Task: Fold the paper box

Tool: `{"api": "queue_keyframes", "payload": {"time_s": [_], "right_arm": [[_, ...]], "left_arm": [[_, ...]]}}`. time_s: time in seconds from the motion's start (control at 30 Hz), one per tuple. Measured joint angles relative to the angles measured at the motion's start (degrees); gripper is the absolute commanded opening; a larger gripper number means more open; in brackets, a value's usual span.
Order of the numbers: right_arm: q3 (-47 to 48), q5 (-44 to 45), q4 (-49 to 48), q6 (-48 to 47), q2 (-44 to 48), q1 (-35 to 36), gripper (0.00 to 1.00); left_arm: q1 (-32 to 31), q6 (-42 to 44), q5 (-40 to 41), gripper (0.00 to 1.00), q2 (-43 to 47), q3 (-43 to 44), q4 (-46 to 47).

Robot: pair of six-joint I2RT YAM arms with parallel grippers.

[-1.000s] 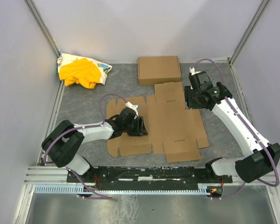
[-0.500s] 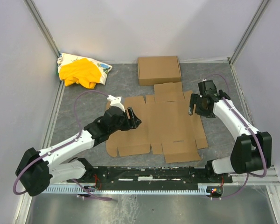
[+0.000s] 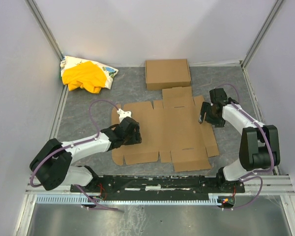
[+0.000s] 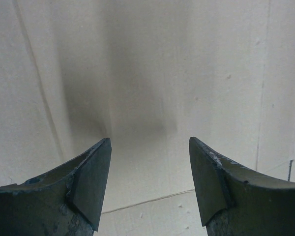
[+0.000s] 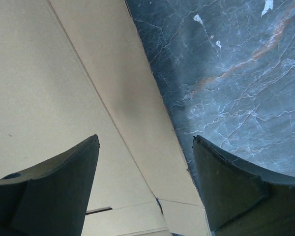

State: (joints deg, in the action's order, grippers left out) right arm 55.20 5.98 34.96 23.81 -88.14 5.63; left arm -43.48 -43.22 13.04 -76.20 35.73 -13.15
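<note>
Your left jaws are retreating leftward over flat paper box (image 3: 179, 130), right jaws nearing edge; both apart, empty; folding unstarted.

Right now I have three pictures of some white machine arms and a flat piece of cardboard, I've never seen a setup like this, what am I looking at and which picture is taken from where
These are two robot arms fixed at the near edge of a grey table. The wide picture looks down from above and behind them. The other two come from a camera on each wrist, so the dark shapes at the bottom are that arm's own fingers. The left gripper and the right gripper are both open and hold nothing. The paper box lies unfolded and flat between them. At the back sit a second cardboard carton and a yellow cloth bundle.
</note>
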Motion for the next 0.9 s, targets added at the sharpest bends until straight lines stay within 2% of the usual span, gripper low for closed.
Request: {"api": "queue_keyframes", "payload": {"time_s": [0.27, 0.37, 0.4, 0.43, 0.47, 0.63, 0.7, 0.9], "right_arm": [[-1.3, -2.1, -3.2, 0.2, -3.0, -0.4, 0.78], [-2.6, -3.0, -4.6, 0.2, -3.8, -0.4, 0.73], [-2.9, -3.2, -4.8, 0.2, -3.8, -0.4, 0.68], [-3.4, -3.5, -5.4, 0.1, -3.8, -0.9, 0.48], [-3.4, -3.5, -5.4, 0.1, -3.8, -0.9, 0.4], [-3.2, -6.6, -5.6, -1.1, -1.3, -1.4, 0.11], [-2.7, -9.0, -5.5, -1.2, -0.1, -1.0, 0.02], [0.4, -8.1, -1.8, -3.9, 0.7, 3.4, 0.02]], "left_arm": [[0.0, 0.0, 0.4, 0.71, -1.4, -0.6, 0.9], [0.0, 0.0, 0.4, 0.71, -1.4, -1.1, 1.7], [0.0, 0.0, 0.4, 0.71, -1.4, -1.2, 1.9], [0.0, 0.0, 0.6, 0.7, -1.3, -1.4, 2.5], [0.0, 0.0, 0.6, 0.69, -1.3, -1.4, 2.5], [0.1, 0.0, 1.9, 0.66, -0.7, -3.0, 4.4], [0.1, -0.2, 1.9, 0.65, -0.1, -4.0, 5.9], [0.1, -2.5, 1.7, 0.62, 3.1, -7.8, 9.7]]}}
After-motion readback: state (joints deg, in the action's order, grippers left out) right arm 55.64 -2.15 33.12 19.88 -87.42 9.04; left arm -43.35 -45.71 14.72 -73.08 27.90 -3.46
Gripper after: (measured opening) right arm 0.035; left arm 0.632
